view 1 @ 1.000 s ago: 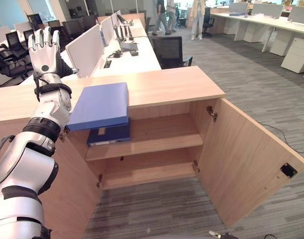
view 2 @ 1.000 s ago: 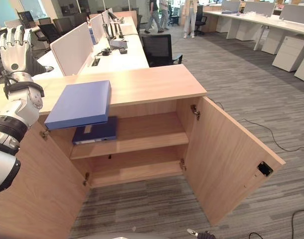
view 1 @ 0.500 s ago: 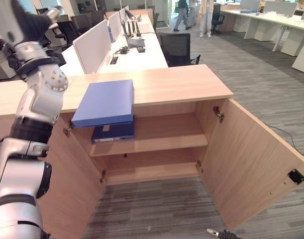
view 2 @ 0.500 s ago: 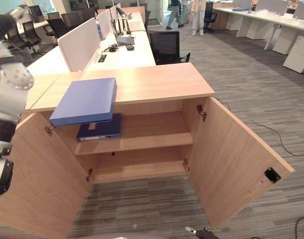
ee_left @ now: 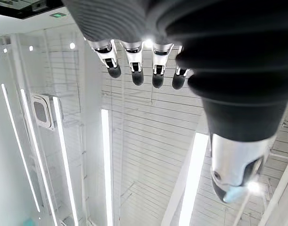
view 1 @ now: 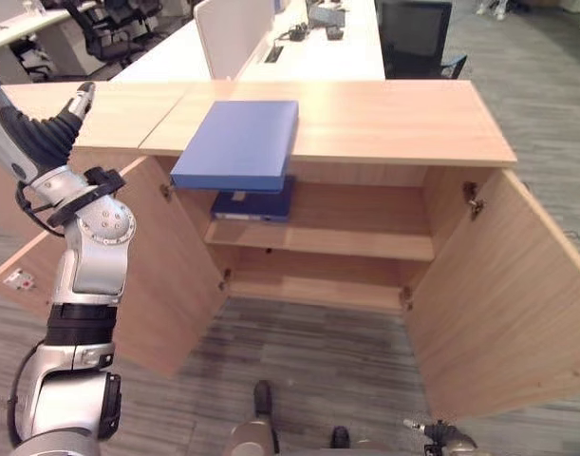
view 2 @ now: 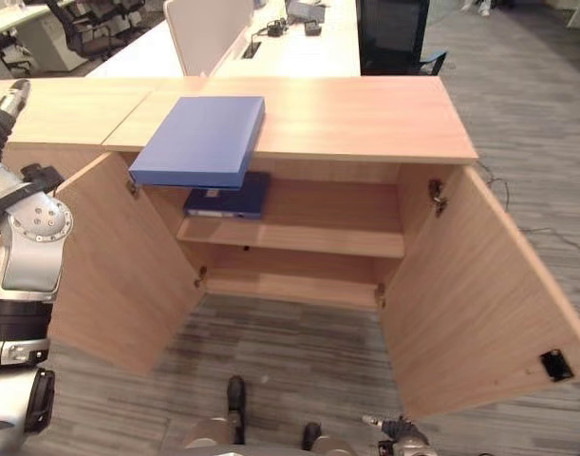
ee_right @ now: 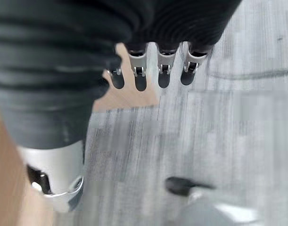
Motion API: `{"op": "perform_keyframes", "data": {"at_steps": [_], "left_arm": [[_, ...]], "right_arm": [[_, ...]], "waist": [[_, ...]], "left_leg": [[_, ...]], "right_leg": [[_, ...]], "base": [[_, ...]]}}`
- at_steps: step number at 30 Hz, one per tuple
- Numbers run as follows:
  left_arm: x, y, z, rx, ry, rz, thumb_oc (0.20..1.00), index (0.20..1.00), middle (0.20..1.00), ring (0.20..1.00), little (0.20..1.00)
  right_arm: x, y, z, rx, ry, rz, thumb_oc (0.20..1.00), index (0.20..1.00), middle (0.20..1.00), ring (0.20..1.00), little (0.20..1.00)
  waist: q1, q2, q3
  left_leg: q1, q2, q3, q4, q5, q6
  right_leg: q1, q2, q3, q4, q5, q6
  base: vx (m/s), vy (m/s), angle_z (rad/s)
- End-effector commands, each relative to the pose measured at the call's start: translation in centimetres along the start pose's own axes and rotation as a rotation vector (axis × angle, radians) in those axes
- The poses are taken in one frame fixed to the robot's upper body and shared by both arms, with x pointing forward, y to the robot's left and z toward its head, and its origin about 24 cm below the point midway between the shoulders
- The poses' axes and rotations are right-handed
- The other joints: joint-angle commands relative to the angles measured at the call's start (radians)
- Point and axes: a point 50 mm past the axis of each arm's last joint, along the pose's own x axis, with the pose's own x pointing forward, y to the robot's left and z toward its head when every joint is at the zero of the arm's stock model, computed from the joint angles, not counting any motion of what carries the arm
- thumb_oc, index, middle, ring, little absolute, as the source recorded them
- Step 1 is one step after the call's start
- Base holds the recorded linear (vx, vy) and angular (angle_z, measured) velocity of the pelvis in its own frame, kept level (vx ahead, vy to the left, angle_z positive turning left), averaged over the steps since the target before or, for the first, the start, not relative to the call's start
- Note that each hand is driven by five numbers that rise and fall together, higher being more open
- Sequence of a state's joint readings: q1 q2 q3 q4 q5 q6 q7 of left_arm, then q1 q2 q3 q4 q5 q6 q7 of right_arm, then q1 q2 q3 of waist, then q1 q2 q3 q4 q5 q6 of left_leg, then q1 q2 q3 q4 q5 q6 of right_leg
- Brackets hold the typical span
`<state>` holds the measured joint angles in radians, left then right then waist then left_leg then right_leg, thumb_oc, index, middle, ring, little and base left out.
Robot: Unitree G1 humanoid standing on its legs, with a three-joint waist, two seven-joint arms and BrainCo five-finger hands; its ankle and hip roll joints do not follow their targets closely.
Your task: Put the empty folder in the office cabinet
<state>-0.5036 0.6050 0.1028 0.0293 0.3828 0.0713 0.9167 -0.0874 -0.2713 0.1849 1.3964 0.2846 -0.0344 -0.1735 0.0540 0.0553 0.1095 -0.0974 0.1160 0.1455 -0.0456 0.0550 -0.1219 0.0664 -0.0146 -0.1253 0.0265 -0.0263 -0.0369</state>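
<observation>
- The folder [view 1: 240, 142] lies flat on the cabinet [view 1: 384, 119] top at about 11 o'clock, its near edge jutting out over the front edge above the open compartment — neither hand touches it.
- A second, darker folder [view 1: 254, 203] lies flat on the upper shelf [view 1: 346, 242], directly under the overhanging one, toward the shelf's left end.
- The lower shelf [view 1: 313, 290] sits beneath it.
- Both cabinet doors stand wide open: the left door [view 1: 166, 275] swings out toward 9 o'clock, the right door [view 1: 498, 294] toward 4 o'clock.
- The left hand [view 1: 38, 133] is raised at 9 o'clock, well apart from the folder, just beside the top of the left door; in its wrist view the fingers [ee_left: 134, 66] hang straight and slightly spread, thumb apart, holding nothing, with a ceiling of strip lights past them.
- The right hand [ee_right: 148, 70] hangs low over the carpet [ee_right: 219, 122]; its fingers are straight, side by side, holding nothing, with a corner of wooden panel past their tips.
- Behind the cabinet at 12 o'clock stand a white desk [view 1: 318, 57] with a divider panel [view 1: 234, 33] and a black chair [view 1: 418, 33].
</observation>
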Motion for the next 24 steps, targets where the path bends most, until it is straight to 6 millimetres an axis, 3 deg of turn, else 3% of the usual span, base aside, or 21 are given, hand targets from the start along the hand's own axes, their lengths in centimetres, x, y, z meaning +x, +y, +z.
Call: {"op": "perform_keyframes", "data": {"at_steps": [1,6,12,16,18,20,23,24], "left_arm": [[2.5,2.5,1.3,0.036,-0.176,0.090,1.000,1.000,1.000,1.000,1.000],[2.3,4.4,1.4,0.026,-0.202,0.135,1.000,1.000,1.000,1.000,1.000],[1.8,4.4,1.5,0.012,-0.196,0.113,1.000,1.000,1.000,1.000,1.000],[1.4,4.3,2.1,-0.012,-0.218,0.078,1.000,1.000,1.000,1.000,1.000],[1.0,4.2,2.1,-0.016,-0.217,0.058,1.000,1.000,1.000,1.000,1.000],[0.4,4.3,2.2,-0.019,-0.231,0.016,1.000,1.000,1.000,1.000,1.000],[-0.4,4.1,2.2,-0.032,-0.240,-0.034,1.000,1.000,1.000,1.000,1.000],[-0.6,4.0,2.3,-0.041,-0.239,-0.041,1.000,1.000,1.000,1.000,1.000]], "right_arm": [[-0.2,1.1,-0.3,-0.025,-0.001,0.035,1.000,1.000,1.000,1.000,1.000],[-0.4,2.0,-0.9,-0.024,0.011,0.074,1.000,1.000,1.000,1.000,1.000],[-0.5,2.3,-1.2,0.001,0.016,0.090,1.000,1.000,1.000,1.000,1.000],[-0.4,2.1,-1.1,0.026,0.011,0.091,1.000,1.000,1.000,1.000,1.000],[-0.4,2.2,-1.1,0.031,0.009,0.093,1.000,1.000,1.000,1.000,1.000],[-0.5,2.3,-1.2,0.025,0.009,0.097,1.000,1.000,1.000,1.000,1.000],[-0.5,2.5,-0.6,0.017,-0.007,0.103,1.000,1.000,1.000,1.000,1.000],[-0.5,2.7,-0.3,0.019,-0.018,0.105,1.000,1.000,1.000,1.000,1.000]], "waist": [[-0.015,-0.046,-0.092],[0.004,-0.055,-0.124],[0.010,-0.058,-0.148],[0.002,-0.033,-0.119],[0.001,-0.022,-0.104],[-0.008,-0.016,-0.087],[-0.023,-0.001,-0.062],[-0.032,0.002,-0.047]], "left_leg": [[-0.044,-0.076,-0.003,0.040,0.068,0.066],[-0.004,-0.133,0.011,0.042,0.001,0.109],[0.030,-0.179,0.009,0.032,-0.040,0.143],[0.117,-0.219,-0.012,-0.018,-0.060,0.184],[0.151,-0.215,-0.012,-0.032,-0.071,0.190],[0.182,-0.209,-0.012,-0.040,-0.085,0.188],[0.207,-0.188,-0.028,-0.042,-0.095,0.175],[0.214,-0.181,-0.034,-0.042,-0.093,0.171]], "right_leg": [[0.173,-0.086,-0.004,-0.040,-0.107,0.119],[0.167,-0.161,0.005,-0.027,-0.074,0.170],[0.150,-0.210,0.002,0.027,-0.005,0.205],[0.054,-0.244,-0.003,0.276,0.119,0.190],[0.012,-0.255,-0.044,0.343,0.119,0.177],[-0.026,-0.254,-0.087,0.352,0.078,0.165],[-0.075,-0.211,-0.101,0.256,0.004,0.154],[-0.100,-0.192,-0.092,0.206,0.027,0.158]], "base": [[0.27,0.207,-0.03],[0.20,0.211,-0.04],[0.14,0.175,0.02],[0.09,0.240,-0.02],[0.09,0.149,-0.12],[0.10,0.033,-0.18],[0.08,-0.065,-0.04],[0.05,-0.110,0.15]]}}
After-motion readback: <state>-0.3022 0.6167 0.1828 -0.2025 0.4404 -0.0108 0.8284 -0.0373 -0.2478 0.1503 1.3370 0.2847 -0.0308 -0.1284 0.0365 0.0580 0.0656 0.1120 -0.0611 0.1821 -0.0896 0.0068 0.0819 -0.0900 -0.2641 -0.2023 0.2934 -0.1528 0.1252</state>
